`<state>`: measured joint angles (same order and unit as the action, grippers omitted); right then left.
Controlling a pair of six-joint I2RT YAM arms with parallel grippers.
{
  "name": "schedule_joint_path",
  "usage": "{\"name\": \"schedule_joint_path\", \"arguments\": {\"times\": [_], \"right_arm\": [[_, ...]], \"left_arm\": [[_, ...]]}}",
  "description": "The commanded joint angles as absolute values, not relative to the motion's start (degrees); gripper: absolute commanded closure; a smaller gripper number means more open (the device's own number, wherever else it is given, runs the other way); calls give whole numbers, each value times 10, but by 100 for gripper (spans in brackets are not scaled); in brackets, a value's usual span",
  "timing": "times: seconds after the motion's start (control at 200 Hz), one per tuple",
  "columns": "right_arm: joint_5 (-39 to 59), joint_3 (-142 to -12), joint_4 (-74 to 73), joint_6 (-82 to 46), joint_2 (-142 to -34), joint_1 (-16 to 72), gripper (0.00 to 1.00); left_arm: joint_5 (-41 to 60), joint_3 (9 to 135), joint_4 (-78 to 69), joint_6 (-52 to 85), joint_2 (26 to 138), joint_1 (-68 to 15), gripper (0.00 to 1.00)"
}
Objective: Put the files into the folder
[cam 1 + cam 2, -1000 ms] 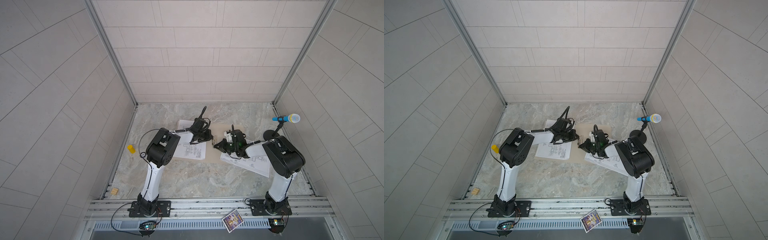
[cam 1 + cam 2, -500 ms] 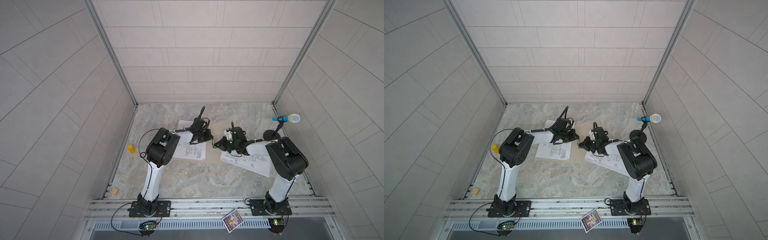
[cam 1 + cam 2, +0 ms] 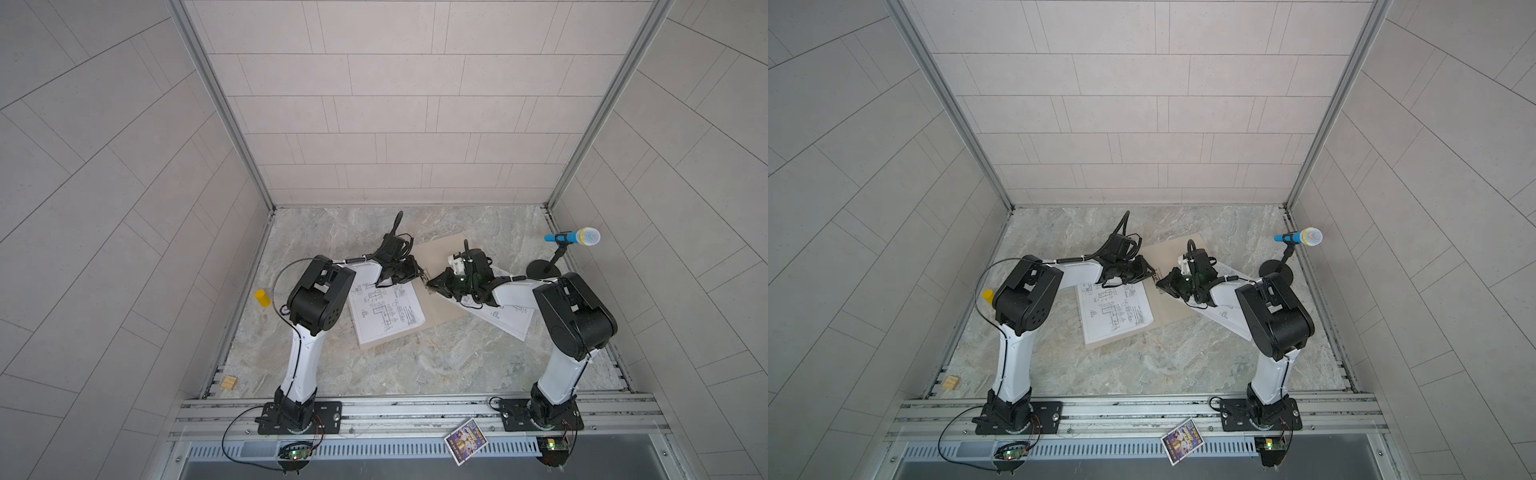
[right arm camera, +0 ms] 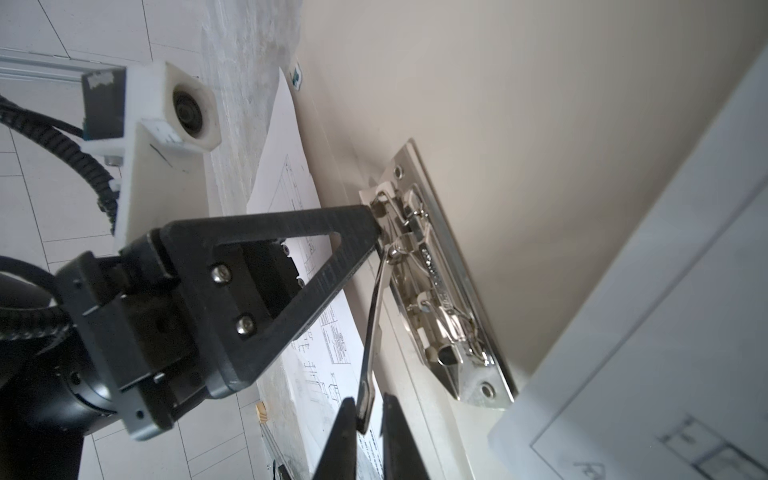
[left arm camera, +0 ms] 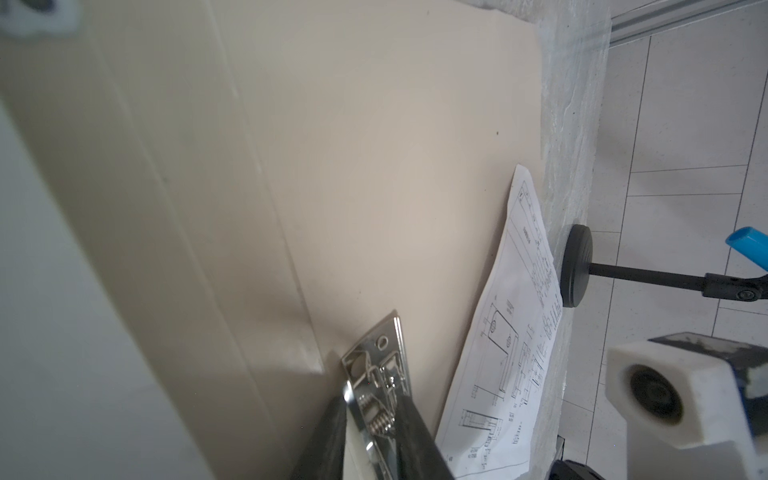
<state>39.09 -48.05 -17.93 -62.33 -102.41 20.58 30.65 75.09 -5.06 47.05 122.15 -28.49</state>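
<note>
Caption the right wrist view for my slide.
Black left gripper touches the silver metal clip on the tan cardboard folder; its lever sits between right gripper fingers.

The tan folder [image 3: 438,251] lies open and flat, its metal clip [image 4: 436,286] at the spine with the lever raised. One white file [image 3: 386,309] of black line drawings lies on the folder's left leaf. A second file [image 3: 509,322] overlaps the folder's right edge.

We saw left arm [image 3: 300,353] and right arm [image 3: 559,374] alike, white tubular links, bulky black joint housings, black bolted base plates [image 3: 328,415], ribbed black cables [image 4: 68,144], white wrist camera mount [image 4: 145,124], left gripper [image 3: 420,272] matt black, its triangular finger [image 4: 270,220] fastened by two silver screws.
</note>
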Motion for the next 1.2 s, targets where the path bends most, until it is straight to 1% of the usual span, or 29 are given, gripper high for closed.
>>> {"name": "schedule_joint_path", "arguments": {"times": [0.0,0.08,0.15,0.27,0.33,0.47,0.68,0.951,1.046,1.111,1.196], "right_arm": [[392,-483,-169,-638,-999,207,78],[397,-483,-170,-638,-988,207,70],[397,-480,-168,-635,-974,207,66],[385,-478,-152,-614,-944,204,56],[387,-478,-155,-609,-933,203,53],[384,-480,-130,-569,-907,198,52],[326,-480,39,-431,-845,136,51],[319,-415,92,-357,-769,28,45],[283,-390,104,-336,-749,-5,40],[269,-378,104,-334,-741,-22,37],[280,-370,101,-338,-744,-24,37]], "left_arm": [[301,746,-24,471,1201,-277,72],[302,750,-20,468,1198,-275,72],[304,752,-16,467,1192,-275,69],[305,751,-15,465,1176,-274,66],[305,751,-13,461,1168,-275,64],[306,744,-4,441,1146,-276,62],[307,707,-4,418,1101,-279,54],[298,670,-4,351,1053,-309,38],[277,651,-4,323,1031,-327,27],[256,648,3,295,1020,-339,25],[248,649,14,265,1014,-350,25]]}}
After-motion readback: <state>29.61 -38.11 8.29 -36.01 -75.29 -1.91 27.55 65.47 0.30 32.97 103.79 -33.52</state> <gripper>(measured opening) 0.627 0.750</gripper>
